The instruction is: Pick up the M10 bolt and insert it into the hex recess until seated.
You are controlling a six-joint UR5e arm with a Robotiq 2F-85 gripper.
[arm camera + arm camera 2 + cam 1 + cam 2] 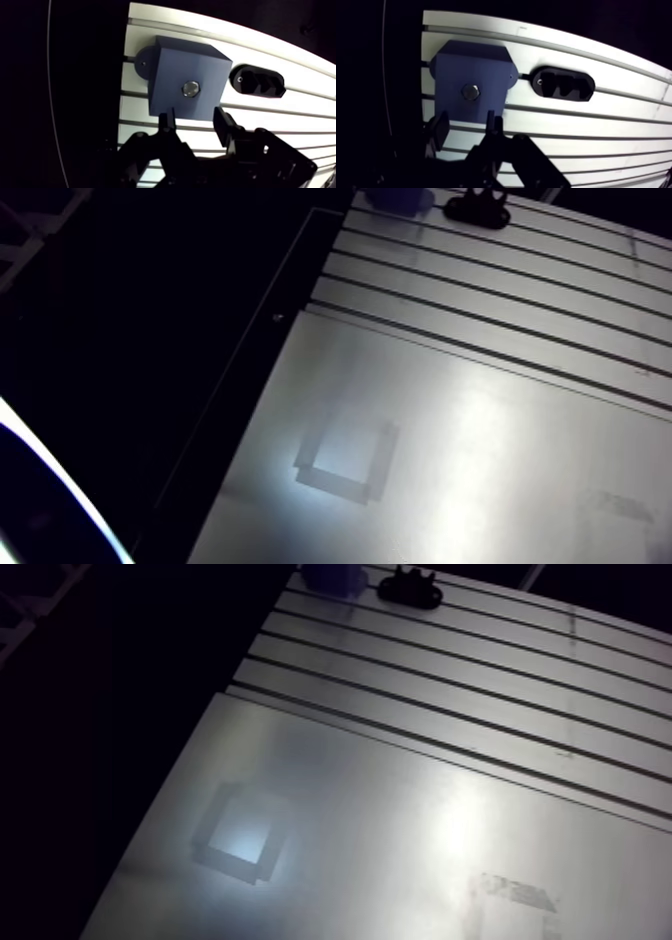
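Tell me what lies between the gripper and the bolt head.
Only the face of the blue block. In the wrist view the bolt head sits in it, ahead of the open, empty gripper; nothing else intervenes.

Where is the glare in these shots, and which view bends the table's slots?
Arm view: glare falls in bright patches on the smooth plate, with darkness beside the table. Wrist view: the wide lens bows the table's slots; the bolt head glints on the blue block, and the open end effector is a dark silhouette.
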